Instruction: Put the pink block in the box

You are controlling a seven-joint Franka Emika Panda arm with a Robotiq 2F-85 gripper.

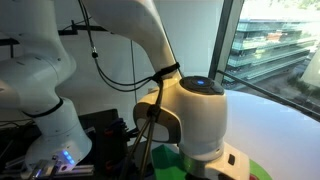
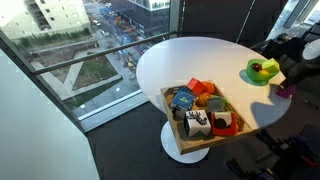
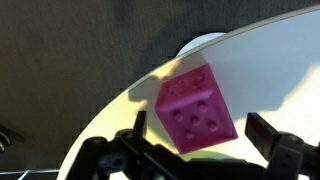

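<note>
In the wrist view the pink block (image 3: 197,110), a magenta cube with round dimples, lies tilted on the white table close to its curved edge. My gripper (image 3: 200,132) is open, one dark finger on each side of the block with a gap on both sides. In an exterior view the block (image 2: 285,90) is a small magenta spot at the table's edge. The light-wood box (image 2: 170,108) stands on the same table nearer the window side and holds several coloured blocks. My gripper is not clear in either exterior view.
A round lime-green dish (image 2: 262,70) with small objects stands near the pink block and also shows in an exterior view (image 1: 262,170). The round white table (image 2: 190,60) stands by large windows. The white arm (image 1: 190,105) fills much of that close view.
</note>
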